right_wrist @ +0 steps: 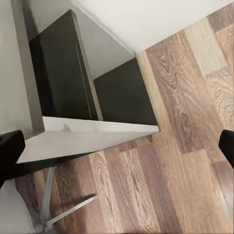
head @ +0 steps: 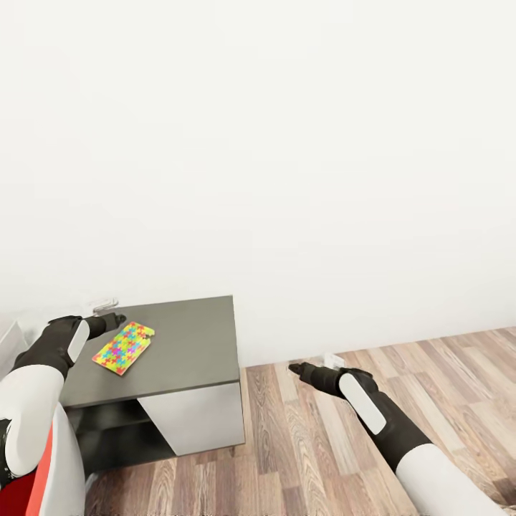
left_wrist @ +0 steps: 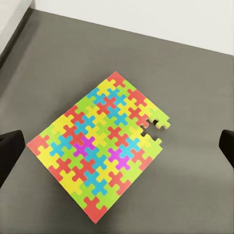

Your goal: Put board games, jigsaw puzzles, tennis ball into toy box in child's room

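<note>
Jigsaw puzzle point(head: 123, 347) flat on dark grey cabinet point(head: 193, 344) top, near its left front part, white wall point(head: 287, 143) behind. Left tool point(head: 107, 320) just above and beside puzzle, fingers point(left_wrist: 10, 151) spread wide, nothing between them. Puzzle: interlocking pieces, red, yellow, green, blue, magenta; one edge notched where piece sits ajar. No readable writing. Right tool point(head: 297, 369) over wood-plank floor point(head: 322, 444), spread, empty. Cabinet matte, open shelf below, pale side panel point(head: 197, 419).

Multicolour jigsaw puzzle point(left_wrist: 100, 148); dark grey cabinet point(head: 193, 344); wood-grain floor point(head: 322, 444).
</note>
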Controlling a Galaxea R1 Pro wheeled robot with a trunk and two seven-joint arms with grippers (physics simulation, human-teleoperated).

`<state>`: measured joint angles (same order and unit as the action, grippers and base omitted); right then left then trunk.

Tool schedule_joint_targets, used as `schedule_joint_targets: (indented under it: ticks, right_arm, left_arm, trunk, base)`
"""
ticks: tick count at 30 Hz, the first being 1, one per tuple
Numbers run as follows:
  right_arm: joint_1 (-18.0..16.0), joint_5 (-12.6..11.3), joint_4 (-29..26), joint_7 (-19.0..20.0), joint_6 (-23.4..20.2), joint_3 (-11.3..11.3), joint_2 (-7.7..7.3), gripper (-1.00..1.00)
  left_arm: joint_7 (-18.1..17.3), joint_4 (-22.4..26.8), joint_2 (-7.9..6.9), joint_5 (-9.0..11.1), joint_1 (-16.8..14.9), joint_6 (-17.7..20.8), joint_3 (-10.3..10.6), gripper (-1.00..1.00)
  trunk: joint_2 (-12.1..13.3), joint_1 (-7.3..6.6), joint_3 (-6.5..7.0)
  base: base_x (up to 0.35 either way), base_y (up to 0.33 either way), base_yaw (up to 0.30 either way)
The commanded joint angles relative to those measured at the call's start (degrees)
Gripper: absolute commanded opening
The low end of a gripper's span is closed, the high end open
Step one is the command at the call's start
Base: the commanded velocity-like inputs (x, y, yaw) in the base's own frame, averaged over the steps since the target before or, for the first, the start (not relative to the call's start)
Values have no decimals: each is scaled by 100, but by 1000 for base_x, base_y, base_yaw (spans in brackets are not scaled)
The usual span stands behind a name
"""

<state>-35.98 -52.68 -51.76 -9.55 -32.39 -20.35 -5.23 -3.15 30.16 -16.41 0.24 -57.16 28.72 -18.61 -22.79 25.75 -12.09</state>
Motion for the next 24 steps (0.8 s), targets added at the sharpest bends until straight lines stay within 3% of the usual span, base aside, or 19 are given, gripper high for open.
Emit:
schedule_joint_targets:
  ticks: [1, 8, 24]
  right_arm:
    - [-2, -64, -10, -25, -6, 30, -14, 100]
    - [11, -66, -9, 89, -69, 231, -44, 100]
    - [21, -67, -9, 111, -69, 242, -35, 100]
  left_arm:
    - [-25, 7, 4, 1, -5, 33, -28, 100]
    - [-37, 7, 21, 2, 1, -9, -24, 100]
    - [-69, 7, 65, 2, 6, -143, -19, 100]
  trunk:
    - [-13, 3, -22]
    - [-13, 3, -88]
    - [-13, 3, -183]
  base:
    - [0, 0, 0]
    - [0, 0, 0]
    - [0, 0, 0]
